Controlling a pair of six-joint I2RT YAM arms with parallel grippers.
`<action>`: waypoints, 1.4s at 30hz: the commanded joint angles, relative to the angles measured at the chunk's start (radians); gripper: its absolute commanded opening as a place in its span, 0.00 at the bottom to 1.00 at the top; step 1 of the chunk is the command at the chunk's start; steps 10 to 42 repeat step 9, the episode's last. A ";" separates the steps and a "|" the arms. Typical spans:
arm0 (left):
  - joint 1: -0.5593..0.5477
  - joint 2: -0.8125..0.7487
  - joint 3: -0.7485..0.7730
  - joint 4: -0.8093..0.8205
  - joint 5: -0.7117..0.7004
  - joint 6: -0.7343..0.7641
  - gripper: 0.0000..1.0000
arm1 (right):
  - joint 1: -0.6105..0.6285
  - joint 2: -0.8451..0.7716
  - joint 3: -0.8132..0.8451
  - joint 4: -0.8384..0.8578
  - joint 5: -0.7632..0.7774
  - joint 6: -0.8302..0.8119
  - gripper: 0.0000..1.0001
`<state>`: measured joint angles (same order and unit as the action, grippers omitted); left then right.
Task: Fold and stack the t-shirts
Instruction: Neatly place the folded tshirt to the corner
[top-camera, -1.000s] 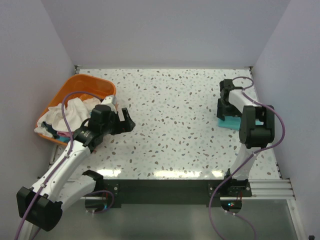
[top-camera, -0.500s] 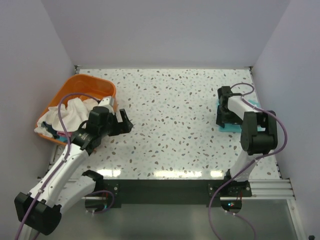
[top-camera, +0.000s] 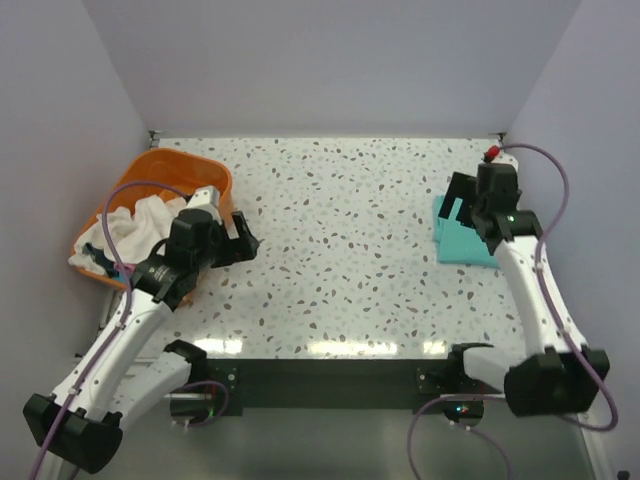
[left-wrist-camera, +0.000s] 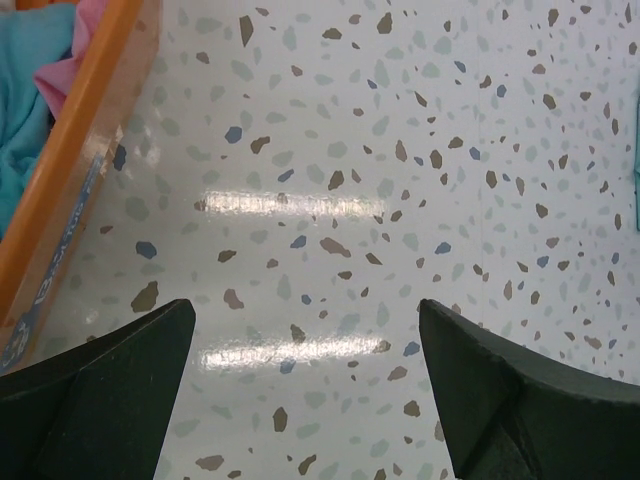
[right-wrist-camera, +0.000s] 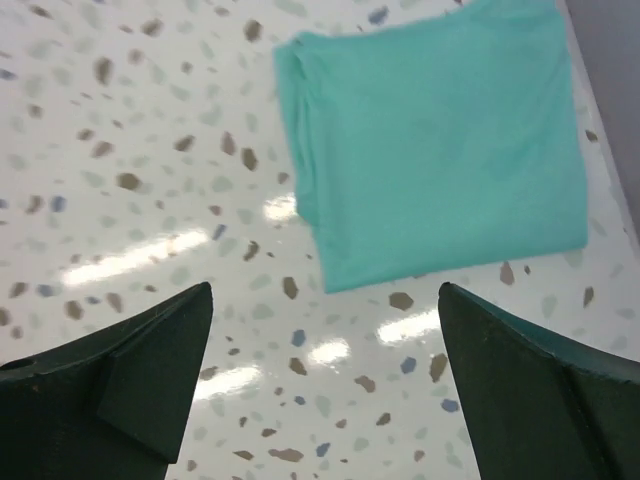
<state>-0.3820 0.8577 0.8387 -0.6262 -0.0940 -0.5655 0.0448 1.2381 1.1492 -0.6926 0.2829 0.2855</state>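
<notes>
Teal shirt (right-wrist-camera: 440, 140) lies folded flat near the right edge of the table (top-camera: 350, 230) — first of the stack. Right claw (right-wrist-camera: 325, 300) hangs above it, spread wide, empty. Left claw (left-wrist-camera: 305, 320) is likewise spread and empty, just beside the basket (top-camera: 165, 165), where unfolded shirts (top-camera: 140, 222) heap. Judged step: fetching the next shirt — the left arm must reach into the basket and pinch one garment only.
</notes>
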 joint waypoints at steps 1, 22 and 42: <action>0.002 -0.023 0.039 -0.003 -0.049 -0.011 1.00 | -0.003 -0.181 -0.109 0.140 -0.207 -0.005 0.98; 0.003 -0.042 0.036 0.005 -0.062 -0.020 1.00 | -0.003 -0.429 -0.247 0.237 -0.177 0.040 0.99; 0.003 -0.042 0.036 0.005 -0.062 -0.020 1.00 | -0.003 -0.429 -0.247 0.237 -0.177 0.040 0.99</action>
